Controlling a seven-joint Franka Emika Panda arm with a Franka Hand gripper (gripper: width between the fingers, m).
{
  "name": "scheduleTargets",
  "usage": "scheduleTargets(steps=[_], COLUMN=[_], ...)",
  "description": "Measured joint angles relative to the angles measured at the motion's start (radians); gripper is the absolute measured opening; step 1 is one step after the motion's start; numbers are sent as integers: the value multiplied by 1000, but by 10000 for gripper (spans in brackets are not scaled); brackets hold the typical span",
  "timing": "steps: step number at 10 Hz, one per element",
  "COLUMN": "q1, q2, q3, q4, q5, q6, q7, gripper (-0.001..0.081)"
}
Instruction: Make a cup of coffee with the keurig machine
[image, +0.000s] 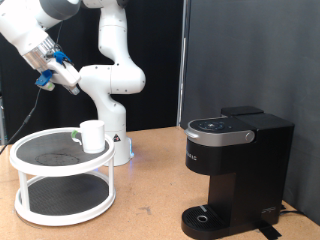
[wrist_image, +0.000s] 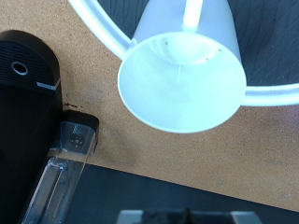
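Note:
The white cup (image: 93, 135) stands upright on the top tier of a white round rack (image: 30, 150) at the exterior view's left. The wrist view looks down into the cup's empty mouth (wrist_image: 182, 79). The black keurig machine (image: 235, 165) stands at the exterior view's right with its lid down and nothing on its round drip tray (image: 205, 215). Part of the machine also shows in the wrist view (wrist_image: 23, 84). My gripper (image: 70, 82) hangs high above the rack, apart from the cup, shut and empty. Only its finger ends (wrist_image: 140, 217) show in the wrist view.
The rack has two dark mesh tiers, and its white rim (wrist_image: 103, 33) curves past the cup in the wrist view. The robot's white base (image: 118, 130) stands just behind the rack. A brown tabletop (image: 150, 200) lies between rack and machine. A black curtain hangs behind.

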Motion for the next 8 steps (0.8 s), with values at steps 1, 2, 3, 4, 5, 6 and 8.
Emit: scheduleTargets(steps=[1, 2, 3, 4, 5, 6, 8], q1=[0, 0, 0, 0, 0, 0, 0], q2=[12, 28, 45, 62, 79, 95, 122], q3=[-3, -5, -10, -14, -18, -22, -27], q4=[-2, -6, -11, -20, -30, -41, -60], q5=[3, 7, 16, 23, 29, 34, 45], q6=[16, 26, 38, 56, 72, 91, 119], q7=[0, -5, -19, -35, -53, -69, -88], gripper=[5, 5, 5, 5, 190, 190, 338])
